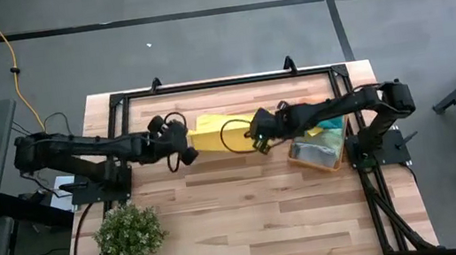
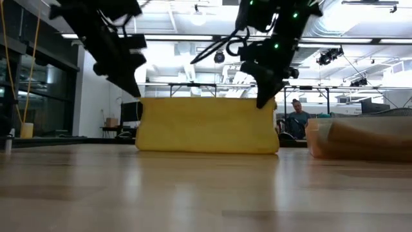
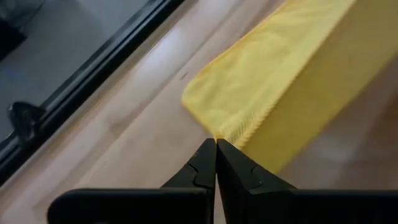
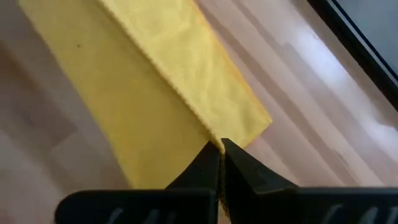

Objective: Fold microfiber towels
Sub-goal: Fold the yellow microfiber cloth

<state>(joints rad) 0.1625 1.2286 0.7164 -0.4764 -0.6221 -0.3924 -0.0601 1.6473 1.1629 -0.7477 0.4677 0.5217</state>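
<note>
Above the table's far middle, the yellow towel [image 2: 207, 124] hangs stretched. The left gripper [image 3: 216, 146] pinches its left corner, jaws clenched; the right gripper [image 4: 222, 147] clamps the right corner.

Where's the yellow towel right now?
The yellow towel hangs mid-table toward the far edge, pinched at its two upper corners between the left hand and the right hand, its lower edge on the wood, left of the orange bin.

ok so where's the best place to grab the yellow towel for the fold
At its two upper corners, one per side, coming in from above. The yellow towel hangs as a flat sheet with its lower edge on the table, so the top corners control it. The left gripper and right gripper are already pinched there.
</note>
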